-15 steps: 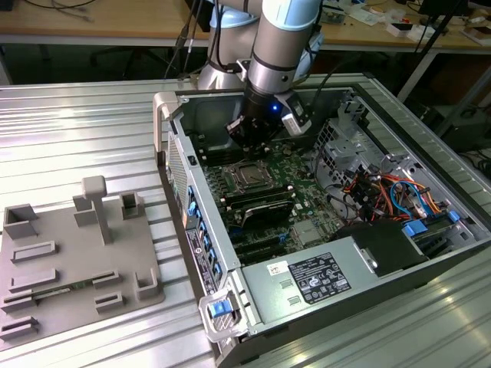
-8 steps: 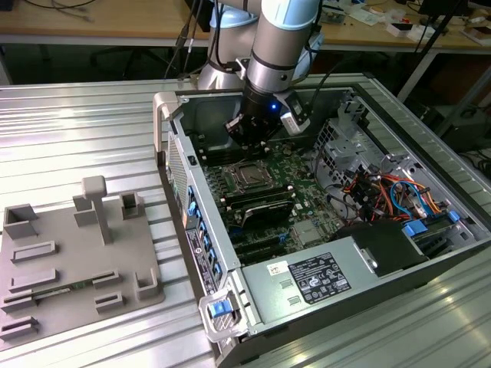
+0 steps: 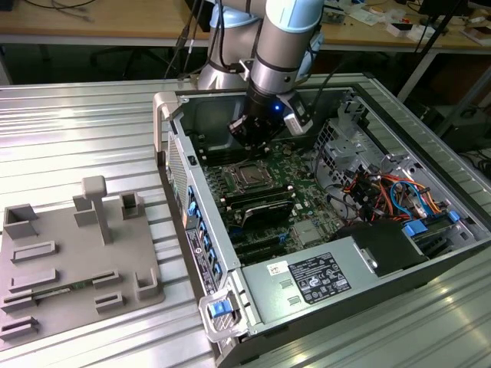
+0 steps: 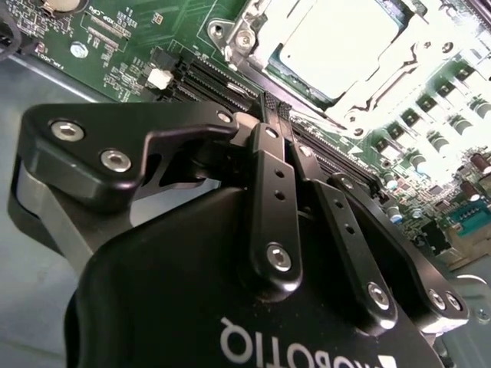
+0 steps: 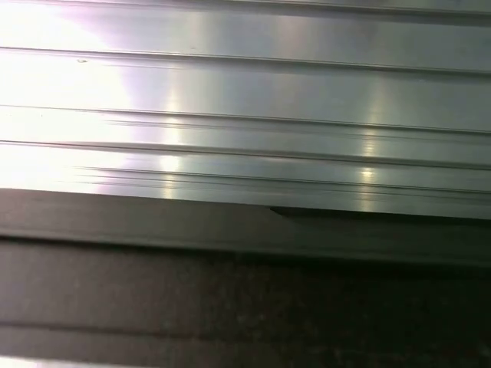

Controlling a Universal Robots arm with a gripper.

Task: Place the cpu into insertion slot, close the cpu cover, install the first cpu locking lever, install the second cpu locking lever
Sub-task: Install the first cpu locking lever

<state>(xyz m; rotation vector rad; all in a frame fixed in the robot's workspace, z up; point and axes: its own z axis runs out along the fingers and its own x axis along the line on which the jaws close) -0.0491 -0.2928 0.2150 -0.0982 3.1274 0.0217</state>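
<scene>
Hanging over the open computer case, the arm points its gripper down at the green board. In the exterior view the gripper is just above the board, close to the back wall of the case, and a little way from the slot.

In the second wrist view the gripper has its two black fingers pressed together at the tips. The jaws are closed and nothing is held between them.

The cpu is already sitting in the slot. Its flat silver top shines bright in the second wrist view. The cover lies down flat around it, like a silver frame with the cpu showing through the square hole. The fingertips are near one corner of the cover but are not touching it. Whether the levers are locked is too hard to tell.

Long black memory slots run beside the cpu, between it and the gripper.

In the exterior view the case lies on its side on a ridged metal table. A grey tray with small holders stands on the table to the exterior view's left of the case. A silver power box sits at the near end of the case.

In the first wrist view there are shiny metal ridges and a dark band next to them.
</scene>
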